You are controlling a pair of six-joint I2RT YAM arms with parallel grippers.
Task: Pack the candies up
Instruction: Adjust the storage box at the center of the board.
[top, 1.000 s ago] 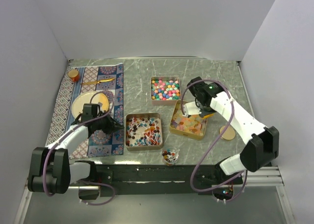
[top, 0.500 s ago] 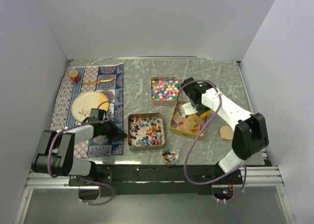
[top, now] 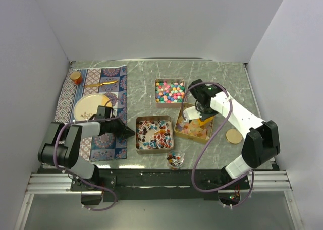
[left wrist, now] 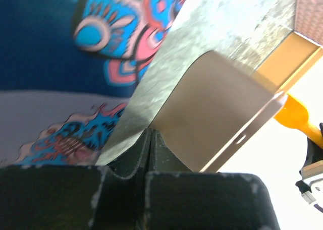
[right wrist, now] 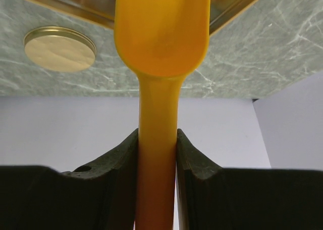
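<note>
Shoved the middle tin [top: 154,151] of wrapped candies [top: 154,133] toward the bench's right edge, closer to the right tin [top: 192,137] of squares [top: 189,129], left gripper [top: 131,132] clenched empty against its left wall. Held the orange scoop [right wrist: 161,33] pinched in the right gripper [right wrist: 156,154], over those squares. Probably gathered the tins for easier scooping. Left the round balls [top: 170,91] undisturbed behind.

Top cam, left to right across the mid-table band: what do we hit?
round plate → left pincer → wrapped-candy tin → square-candy tin → gold lid
</note>
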